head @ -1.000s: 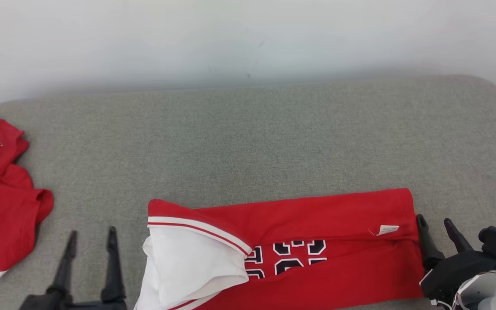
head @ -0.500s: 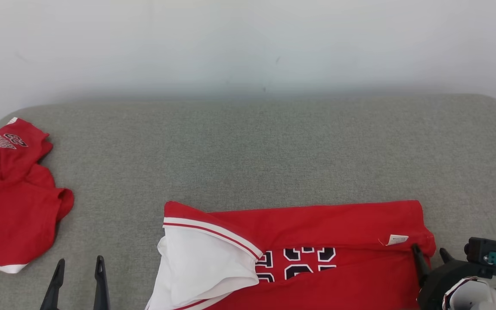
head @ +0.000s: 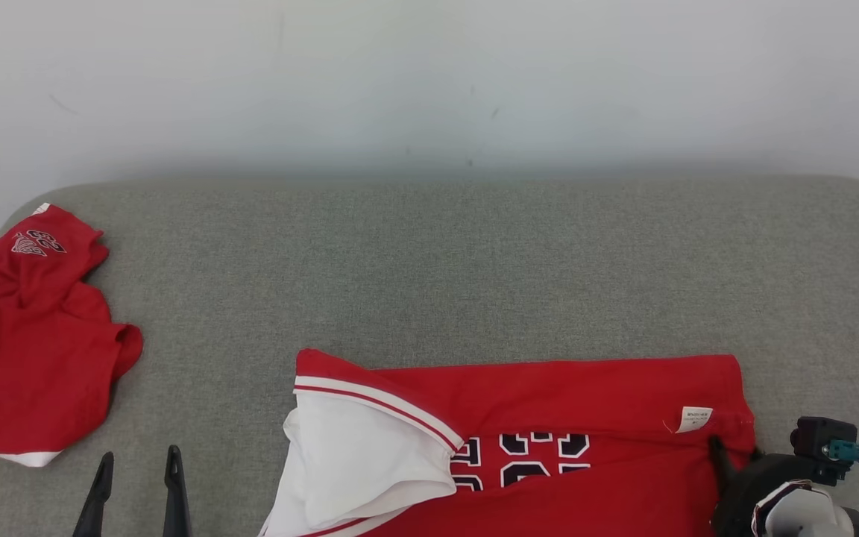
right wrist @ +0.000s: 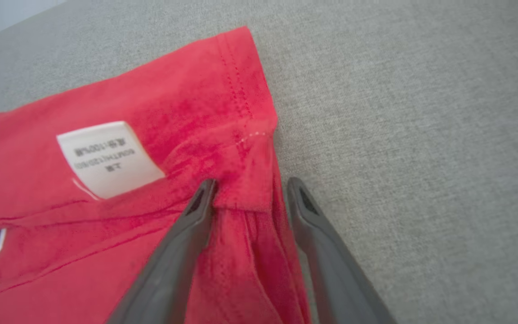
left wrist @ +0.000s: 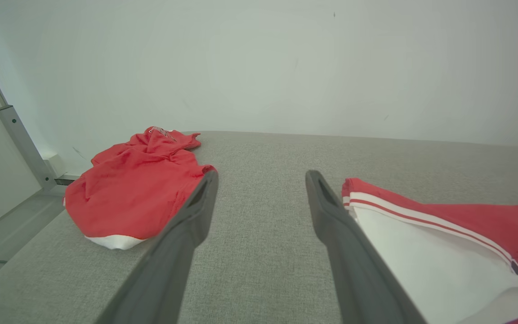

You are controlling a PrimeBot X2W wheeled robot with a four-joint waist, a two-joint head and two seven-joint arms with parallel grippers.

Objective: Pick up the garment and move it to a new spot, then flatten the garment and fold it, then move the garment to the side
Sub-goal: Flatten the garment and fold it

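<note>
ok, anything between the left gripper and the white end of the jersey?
Nothing visible. Bare grey padding separates the open left gripper from the white end of the red jersey. The crumpled second red garment lies on the gripper's other side, off that path.

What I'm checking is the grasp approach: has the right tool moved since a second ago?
Yes. The right tool has come down at the red jersey's hem corner.
</note>
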